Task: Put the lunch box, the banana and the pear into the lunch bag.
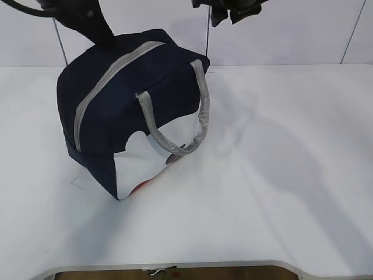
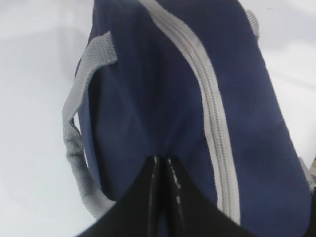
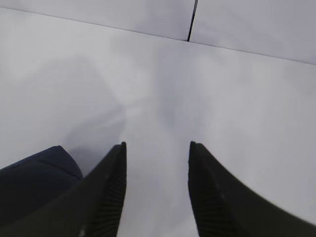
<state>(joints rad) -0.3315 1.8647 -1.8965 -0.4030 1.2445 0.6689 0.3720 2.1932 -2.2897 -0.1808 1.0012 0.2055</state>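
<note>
The navy lunch bag [image 1: 125, 111] stands tilted on the white table [image 1: 274, 175], its grey zipper [image 1: 108, 76] closed along the top and its grey handle [image 1: 201, 111] hanging at the front. My left gripper [image 1: 104, 36] is shut, pinching a fold of the bag's top fabric at its far end. In the left wrist view the closed fingertips [image 2: 157, 163] press into the navy cloth [image 2: 133, 98] beside the zipper [image 2: 210, 103]. My right gripper [image 3: 157, 144] is open and empty, held high above the table at the back [image 1: 233, 11]. The lunch box, banana and pear are out of view.
A corner of the bag [image 3: 34, 173] shows at the lower left of the right wrist view. A white wall with a dark seam [image 3: 192, 19] runs behind the table. The table's front edge [image 1: 175, 267] is near the bottom of the exterior view.
</note>
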